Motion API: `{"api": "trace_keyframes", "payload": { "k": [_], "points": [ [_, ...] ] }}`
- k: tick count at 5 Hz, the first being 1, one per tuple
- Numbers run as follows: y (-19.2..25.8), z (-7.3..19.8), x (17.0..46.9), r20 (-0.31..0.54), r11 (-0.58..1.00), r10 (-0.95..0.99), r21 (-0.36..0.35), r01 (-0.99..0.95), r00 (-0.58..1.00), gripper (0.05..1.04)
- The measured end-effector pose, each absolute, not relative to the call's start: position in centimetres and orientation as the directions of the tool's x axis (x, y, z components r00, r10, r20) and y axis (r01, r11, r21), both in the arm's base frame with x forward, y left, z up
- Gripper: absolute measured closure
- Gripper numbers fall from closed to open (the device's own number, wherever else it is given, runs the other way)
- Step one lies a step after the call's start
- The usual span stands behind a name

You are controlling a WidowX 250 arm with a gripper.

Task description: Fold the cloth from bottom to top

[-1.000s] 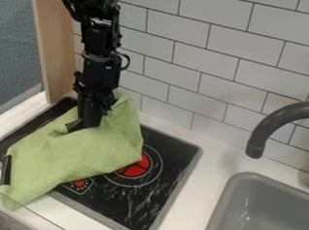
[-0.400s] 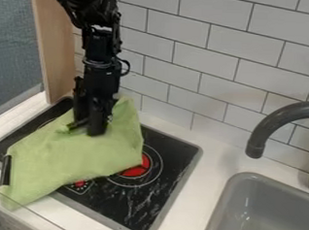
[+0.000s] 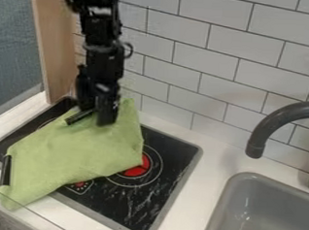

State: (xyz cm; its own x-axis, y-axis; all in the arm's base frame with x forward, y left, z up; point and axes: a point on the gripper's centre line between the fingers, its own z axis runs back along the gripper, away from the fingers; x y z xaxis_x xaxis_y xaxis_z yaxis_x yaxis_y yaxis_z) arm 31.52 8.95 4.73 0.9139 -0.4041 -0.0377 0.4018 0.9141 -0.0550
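Cloth (image 3: 84,152) | long axis lower-left to upper-right | gripper (image 3: 87,123) fingers spread wide

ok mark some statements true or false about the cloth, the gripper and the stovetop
1. The green cloth lies partly on the black stovetop. True.
2. The gripper is shut tight. False: its fingers are spread apart.
3. The gripper is over the upper part of the cloth, the part nearer the tiled wall. True.
4. The cloth hides every red marking. False: a red burner marking shows beside its edge.
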Motion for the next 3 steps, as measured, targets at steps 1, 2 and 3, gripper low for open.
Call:
{"api": "trace_keyframes", "payload": {
  "k": [1,2,3],
  "points": [
    [8.3,7.1,31.4,0.033,0.907,-0.411,-0.078,0.413,0.911,0.085],
    [9.3,9.5,30.6,0.105,0.914,-0.391,-0.077,0.399,0.915,0.085],
    [9.3,9.4,30.6,0.105,0.913,-0.393,-0.079,0.401,0.914,0.085]
  ]
}}
